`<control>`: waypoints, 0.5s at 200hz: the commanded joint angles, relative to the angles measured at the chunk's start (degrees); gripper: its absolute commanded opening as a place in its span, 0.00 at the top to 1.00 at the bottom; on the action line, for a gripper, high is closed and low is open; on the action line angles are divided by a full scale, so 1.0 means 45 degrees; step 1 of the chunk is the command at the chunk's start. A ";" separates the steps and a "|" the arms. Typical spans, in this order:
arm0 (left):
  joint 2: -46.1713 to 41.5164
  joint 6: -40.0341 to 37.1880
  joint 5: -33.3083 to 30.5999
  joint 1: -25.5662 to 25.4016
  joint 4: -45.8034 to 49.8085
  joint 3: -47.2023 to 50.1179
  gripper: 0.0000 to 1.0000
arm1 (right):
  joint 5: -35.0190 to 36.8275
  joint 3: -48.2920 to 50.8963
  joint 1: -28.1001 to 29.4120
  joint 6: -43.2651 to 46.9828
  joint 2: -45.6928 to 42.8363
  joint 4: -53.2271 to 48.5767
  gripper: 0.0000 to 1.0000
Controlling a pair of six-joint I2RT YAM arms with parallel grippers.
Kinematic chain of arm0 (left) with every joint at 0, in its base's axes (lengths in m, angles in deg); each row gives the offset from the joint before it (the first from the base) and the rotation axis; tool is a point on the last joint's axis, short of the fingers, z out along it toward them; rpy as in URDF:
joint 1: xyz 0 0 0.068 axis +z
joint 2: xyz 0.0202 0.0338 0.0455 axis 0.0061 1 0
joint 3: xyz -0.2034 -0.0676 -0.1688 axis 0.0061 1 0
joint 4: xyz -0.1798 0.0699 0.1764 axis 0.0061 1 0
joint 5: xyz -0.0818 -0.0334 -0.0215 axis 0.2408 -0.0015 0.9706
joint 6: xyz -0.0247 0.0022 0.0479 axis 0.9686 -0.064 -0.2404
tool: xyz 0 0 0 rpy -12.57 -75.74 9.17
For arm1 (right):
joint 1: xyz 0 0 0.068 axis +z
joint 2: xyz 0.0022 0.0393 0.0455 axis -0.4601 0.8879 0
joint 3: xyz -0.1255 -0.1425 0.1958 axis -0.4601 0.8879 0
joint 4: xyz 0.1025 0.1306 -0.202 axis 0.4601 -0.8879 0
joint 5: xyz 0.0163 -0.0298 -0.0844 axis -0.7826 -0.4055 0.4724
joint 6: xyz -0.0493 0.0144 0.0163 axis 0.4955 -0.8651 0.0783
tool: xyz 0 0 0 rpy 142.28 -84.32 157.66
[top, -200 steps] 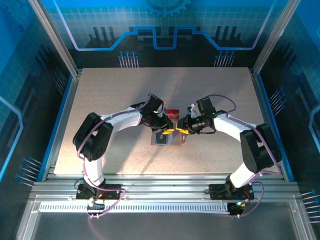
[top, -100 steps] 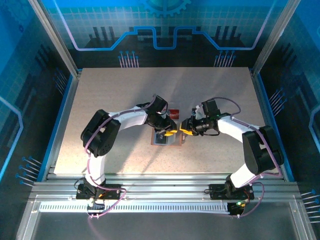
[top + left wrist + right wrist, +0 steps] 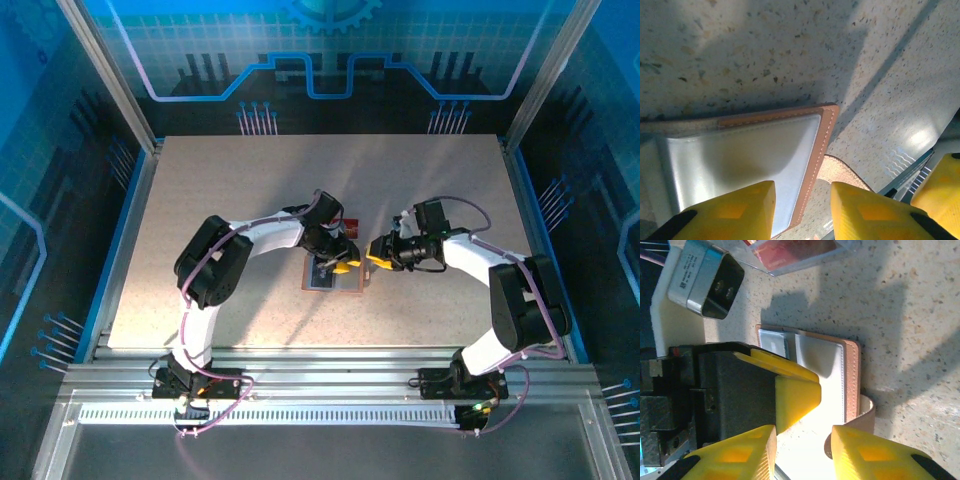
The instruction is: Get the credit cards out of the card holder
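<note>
The card holder (image 3: 334, 280) lies spread open on the table, its grey inner pocket (image 3: 750, 160) up, with a brown rim and a small tab (image 3: 840, 172) curling at its right edge. My left gripper (image 3: 340, 263) hovers low over the holder's right rim, open with nothing between its fingers (image 3: 802, 200). My right gripper (image 3: 378, 258) stands just right of it, open and empty (image 3: 804, 440), with the tab (image 3: 867, 415) beside its right finger. A red credit card (image 3: 348, 226) lies behind the holder, under clear plastic (image 3: 790, 250).
A clear plastic tray (image 3: 805, 262) with the red card sits just behind the holder. The two grippers are close, and the left one's yellow finger (image 3: 795, 390) sits right in front of the right one's. Metal rails (image 3: 320, 375) line the table's near edge.
The left gripper's jaws have widened and its arm has swung right over the holder. The right gripper has backed a little to the right, so the two no longer meet.
</note>
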 commanded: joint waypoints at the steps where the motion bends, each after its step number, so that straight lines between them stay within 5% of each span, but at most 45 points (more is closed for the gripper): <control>1: 0.0337 -0.0007 0.0082 -0.0136 0.0399 -0.0432 0.65 | -0.0398 0.0212 -0.0258 0.0242 -0.0317 0.0035 0.65; 100: -0.0324 -0.0122 -0.0041 -0.0108 0.0278 -0.0265 0.64 | -0.0427 0.0113 -0.0162 -0.0045 -0.0308 0.0054 0.65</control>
